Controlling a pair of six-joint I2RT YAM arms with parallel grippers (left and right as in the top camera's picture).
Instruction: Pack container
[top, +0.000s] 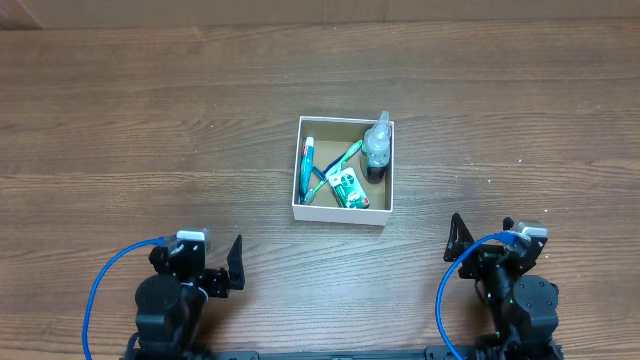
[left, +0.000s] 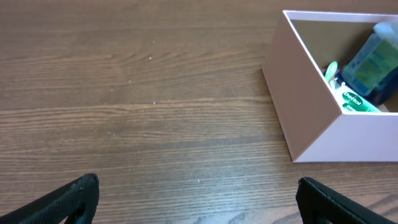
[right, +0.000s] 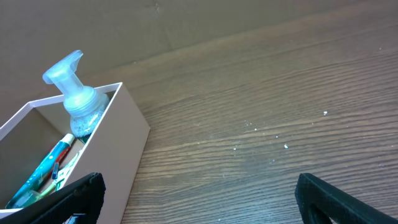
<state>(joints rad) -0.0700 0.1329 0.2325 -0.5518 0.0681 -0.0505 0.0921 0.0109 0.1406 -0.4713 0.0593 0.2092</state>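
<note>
Fingers of the left gripper (left: 199, 190) are spread wide w/ nothing betw. them, just bare wooden table (left: 124, 112) below. Same w/ the right gripper (right: 199, 186): fingers wide apart, holding nothing. Fwd of both sits the container (top: 342, 213), ahead-right of the left fingers and ahead-left of the right ones, well apart from each. Inside, a green-white box (top: 349, 188) lies nearest, a teal toothbrush (top: 335, 168) slants beside it, and a clear pump bottle (top: 377, 150) is in the far corner on the right fingers' side, its pump head above the wall.
</note>
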